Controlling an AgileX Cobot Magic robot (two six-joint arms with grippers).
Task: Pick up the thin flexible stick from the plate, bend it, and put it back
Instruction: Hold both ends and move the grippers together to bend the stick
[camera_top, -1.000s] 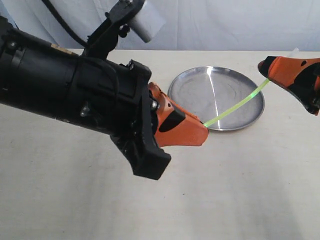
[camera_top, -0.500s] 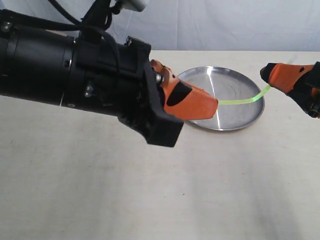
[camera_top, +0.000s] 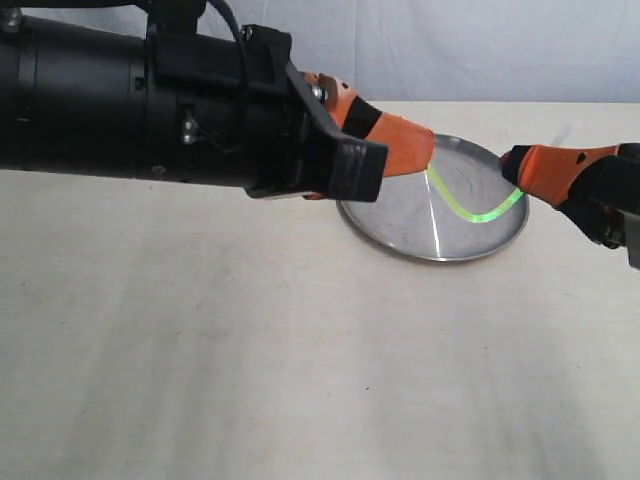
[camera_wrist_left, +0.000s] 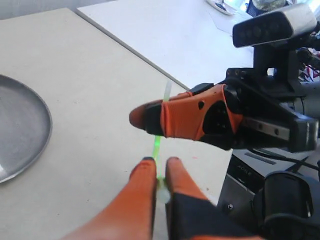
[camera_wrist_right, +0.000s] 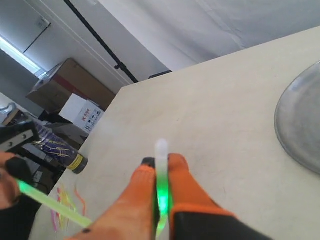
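The thin flexible stick (camera_top: 470, 214) glows green and sags in a U-shaped curve above the plate (camera_top: 390, 215), a shiny silver dish. My left gripper (camera_top: 428, 150) is shut on one end of the stick over the plate's far-left rim. My right gripper (camera_top: 510, 167) is shut on the other end at the plate's right rim. In the left wrist view the stick (camera_wrist_left: 156, 145) runs from my left gripper (camera_wrist_left: 158, 167) to the right gripper (camera_wrist_left: 146, 115). In the right wrist view the stick (camera_wrist_right: 161, 195) lies between the fingers of my right gripper (camera_wrist_right: 161, 162), its pale tip poking out.
The plate stands at the back right of a beige table (camera_top: 300, 350), with a white curtain (camera_top: 450, 50) behind it. Cardboard boxes (camera_wrist_right: 70, 95) and a black-and-yellow can (camera_wrist_right: 75, 162) lie off the table's edge. A second white tabletop (camera_wrist_left: 165, 30) adjoins the table.
My left gripper has risen and moved toward the right one. The right gripper has dropped slightly. The stick, straight a second ago, now bends into a deep curve.
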